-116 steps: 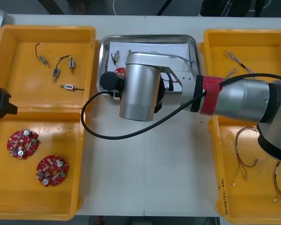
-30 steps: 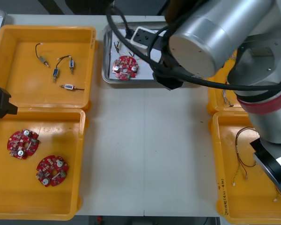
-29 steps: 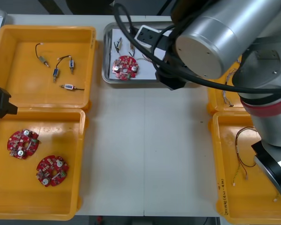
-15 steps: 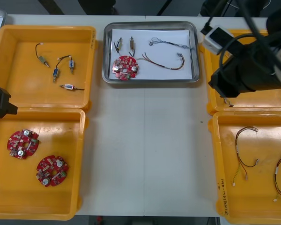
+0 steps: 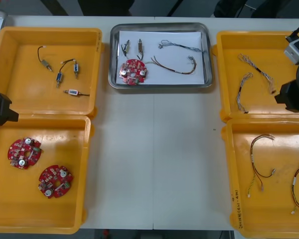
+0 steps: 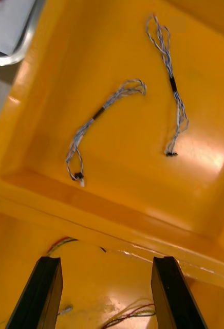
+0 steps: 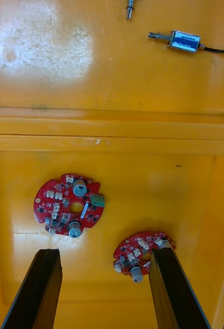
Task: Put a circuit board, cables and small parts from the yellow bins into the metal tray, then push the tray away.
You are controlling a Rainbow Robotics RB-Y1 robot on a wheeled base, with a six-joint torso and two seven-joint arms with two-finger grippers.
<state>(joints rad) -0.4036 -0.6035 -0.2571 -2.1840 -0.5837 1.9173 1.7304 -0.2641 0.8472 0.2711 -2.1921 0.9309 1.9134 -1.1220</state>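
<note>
The metal tray [image 5: 159, 85] stands at the far middle of the table, white inside. In it lie a round red circuit board [image 5: 133, 71], two small metal parts [image 5: 139, 46], a blue and white cable [image 5: 177, 46] and a red and yellow cable [image 5: 173, 67]. My right gripper [image 6: 106, 294] is open with nothing between its fingers, above the wall between the two right bins. Its arm [image 5: 294, 94] shows at the right edge. My left gripper [image 7: 105, 289] is open and holds nothing, parked over the left near bin above two circuit boards [image 7: 70, 205].
The left far bin [image 5: 47, 107] holds small metal parts on black cables [image 5: 60, 75]. Two boards [image 5: 25, 152] lie in the left near bin. The right far bin [image 5: 222, 74] has two blue and white cables [image 5: 243, 88]. Red and yellow cables [image 5: 261, 159] lie in the right near bin.
My right arm has drawn back from over the tray to the right edge above the right bins. The tray lies farther back than at first. The left arm has not moved.
</note>
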